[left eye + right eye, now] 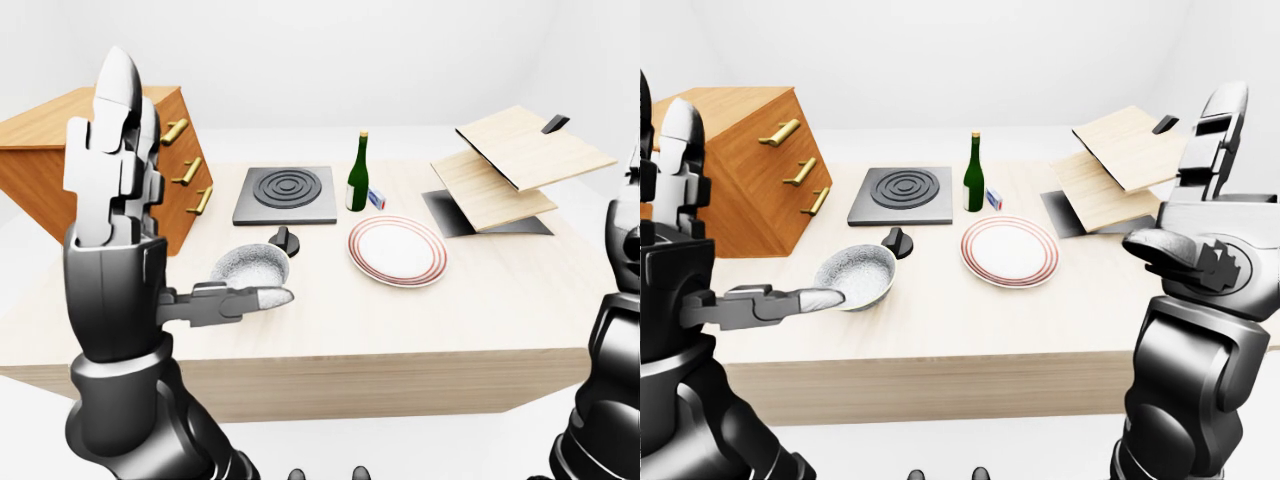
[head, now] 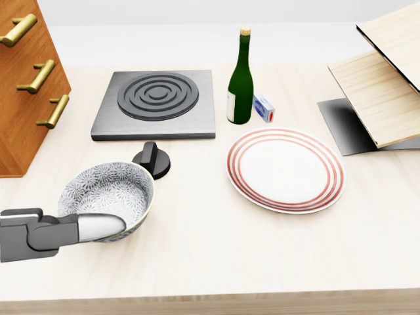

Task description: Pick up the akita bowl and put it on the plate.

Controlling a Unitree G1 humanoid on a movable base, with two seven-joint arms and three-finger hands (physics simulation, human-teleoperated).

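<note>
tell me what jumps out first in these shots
The robot's big grey left hand fills the left of the left-eye view, fingers open beside a patterned bowl. Right of the bowl lies a red-ringed plate, with a green bottle standing above it.

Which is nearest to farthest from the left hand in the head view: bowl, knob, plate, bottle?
From the left hand:
1. Akita bowl, right at the fingertip.
2. Black knob, up-right of the bowl.
3. Plate, centre-right.
4. Green bottle, top centre; close call with plate.
</note>
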